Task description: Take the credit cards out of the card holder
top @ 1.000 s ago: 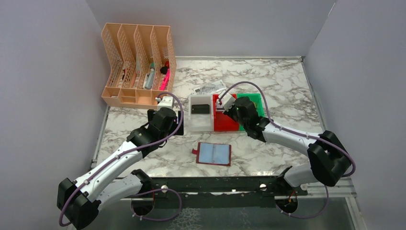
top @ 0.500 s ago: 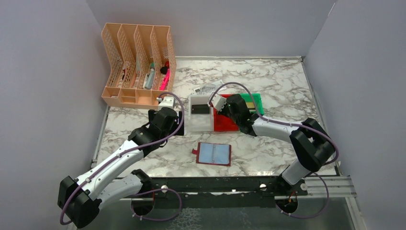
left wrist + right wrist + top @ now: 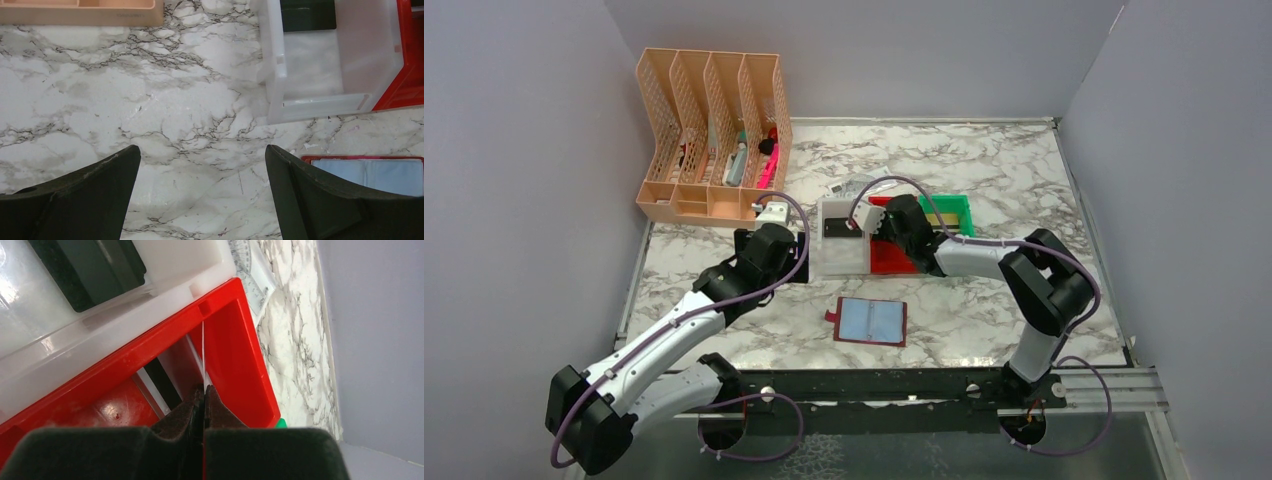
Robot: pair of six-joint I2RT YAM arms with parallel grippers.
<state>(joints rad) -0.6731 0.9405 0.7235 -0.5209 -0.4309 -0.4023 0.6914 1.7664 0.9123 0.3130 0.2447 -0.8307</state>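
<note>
The card holder lies open and flat on the marble near the front, its bluish sleeves up; its corner shows in the left wrist view. My right gripper is shut on a thin pale credit card, seen edge-on, over the far corner of the red bin. From above, the right gripper hangs over that red bin. A black card lies in the white bin. My left gripper is open over bare marble, left of the white bin.
A green bin stands right of the red one. A peach desk organiser with pens fills the back left. A clear protractor set in its packet lies behind the bins. Grey walls close in three sides.
The right arm has swung left over the red bin, uncovering more of the green bin. The left arm has not moved.
</note>
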